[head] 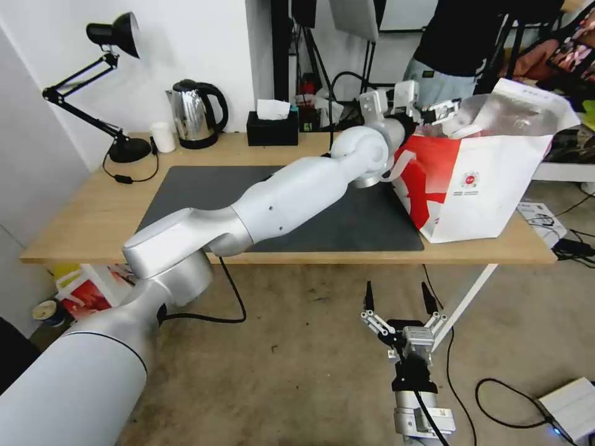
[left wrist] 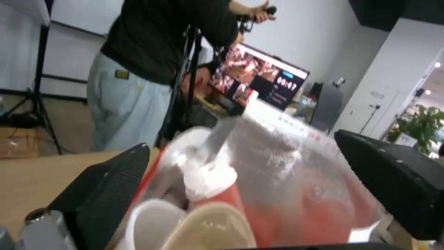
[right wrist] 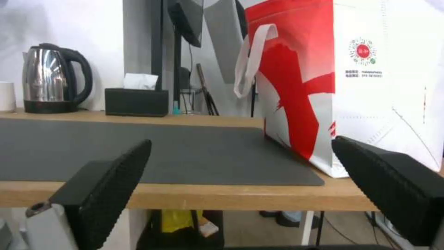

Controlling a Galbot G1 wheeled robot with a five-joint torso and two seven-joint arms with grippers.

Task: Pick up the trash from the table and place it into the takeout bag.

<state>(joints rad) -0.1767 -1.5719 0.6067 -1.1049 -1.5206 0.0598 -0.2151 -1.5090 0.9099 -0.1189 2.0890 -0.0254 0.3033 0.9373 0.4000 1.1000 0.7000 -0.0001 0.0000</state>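
The takeout bag (head: 477,186) stands open on the right end of the table (head: 80,217), partly on the dark mat (head: 198,186). My left arm reaches across the table, and my left gripper (head: 441,113) hovers open at the bag's mouth. Its wrist view looks past the open left gripper (left wrist: 240,142) at the clear plastic in the bag. Inside lie the red drink cup (left wrist: 217,198) with its white lid, a white bowl (left wrist: 150,222) and a tan bowl (left wrist: 213,229). My right gripper (head: 397,291) hangs open below the table's front edge, facing the bag (right wrist: 370,86).
Along the table's back edge stand a kettle (head: 197,113), a black tissue box (head: 273,127), a small white cup (head: 163,136) and a black desk lamp (head: 118,93). Cables and a white box (head: 570,406) lie on the floor at the right.
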